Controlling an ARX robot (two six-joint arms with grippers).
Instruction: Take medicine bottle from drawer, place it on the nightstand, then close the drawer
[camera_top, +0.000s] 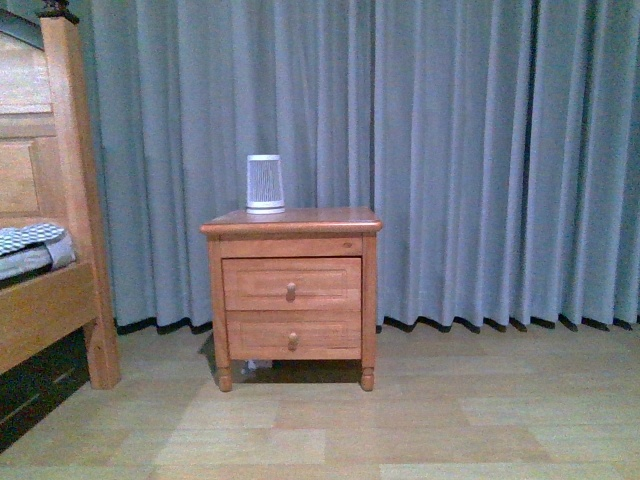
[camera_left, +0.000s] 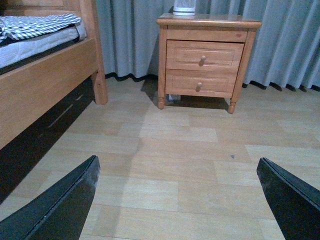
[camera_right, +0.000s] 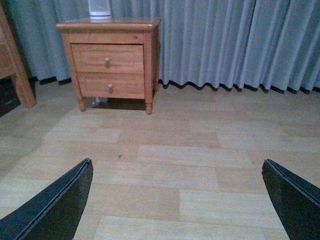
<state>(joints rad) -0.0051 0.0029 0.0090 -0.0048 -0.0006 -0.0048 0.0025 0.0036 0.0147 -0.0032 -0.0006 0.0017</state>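
Wide-spread jaws of the left gripper (camera_left: 177, 162) and right gripper (camera_right: 177, 162) frame the plank floor (camera_left: 175, 125), holding nothing, well apart from the nightstand (camera_top: 330, 220). Its upper drawer (camera_top: 255, 285) is closed; the medicine bottle is unseen, presumably inside, so every step remains. A ribbed cylinder (camera_top: 265, 183) stands on the top. Only the wrist views show the grippers — the front view shows neither arm, but the cylinder entire.

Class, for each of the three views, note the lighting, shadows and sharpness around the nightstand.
Front view: dim, bluish, slightly soft; dark shadow under the nightstand, paler patch on the floor before it. Left wrist view: warmer and sharper; shadow beneath the nightstand. Right wrist view: even light, sharp; same shadow beneath.
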